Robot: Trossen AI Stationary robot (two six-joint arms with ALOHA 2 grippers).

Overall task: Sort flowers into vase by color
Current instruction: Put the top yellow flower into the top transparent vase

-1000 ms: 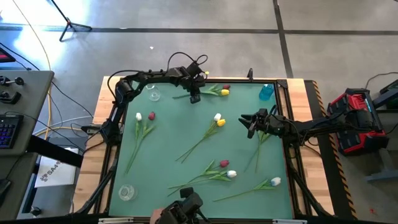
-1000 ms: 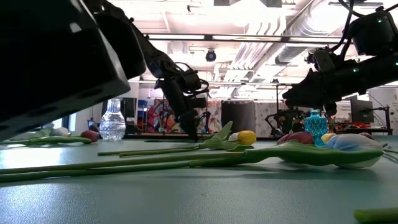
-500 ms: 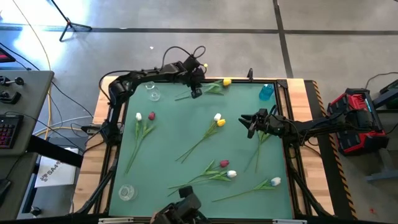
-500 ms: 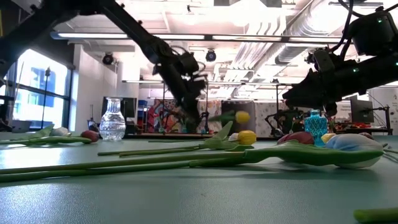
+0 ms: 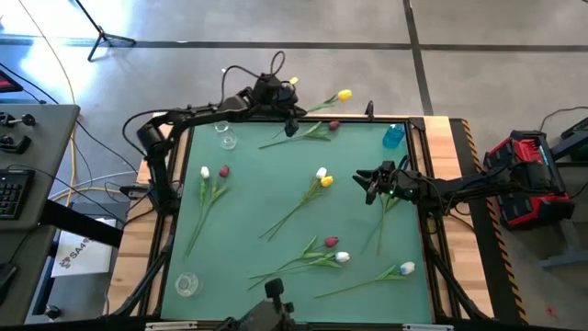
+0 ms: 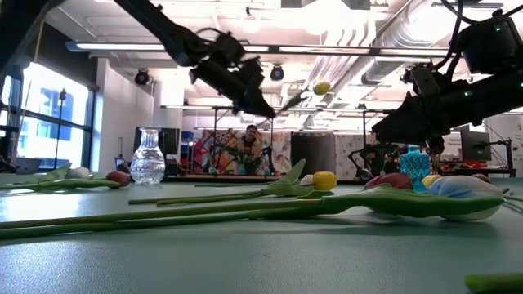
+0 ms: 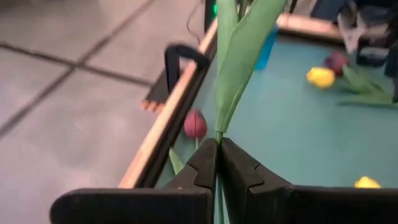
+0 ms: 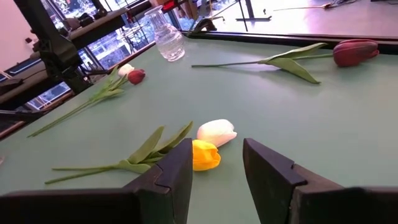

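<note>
My left gripper [image 5: 291, 119] hangs above the table's far edge, shut on a yellow tulip [image 5: 344, 94] whose head sticks out beyond that edge. Under it a dark red tulip [image 5: 333, 125] lies flat on the green mat. A clear vase [image 5: 226, 138] stands at the far left and a blue vase [image 5: 394, 135] at the far right. My right gripper [image 5: 366, 179] waits open at mid-right, well above the mat. A yellow and a white tulip head [image 8: 211, 144] lie before its fingers. My left gripper pinches the yellow tulip's thin stem [image 7: 218, 135] between its two fingers, just below where the long leaf [image 7: 239, 62] springs off. The fingers lie across the stem. The flower slants up and away past the fingertips [image 6: 265, 110], lifted clear of the mat.
Several more tulips lie on the mat: a white and dark red pair [image 5: 213, 172] at left, a dark red and white pair [image 5: 335, 250] and a white one [image 5: 406, 268] near the front. A second clear vase [image 5: 186, 283] stands near the front left corner.
My left gripper, still shut, has risen from the mat toward the far edge and tipped its fingers upward. The yellow tulip has come up with it, lifted clear, its head now past the far edge. The dark red tulip beside it stayed on the mat.
</note>
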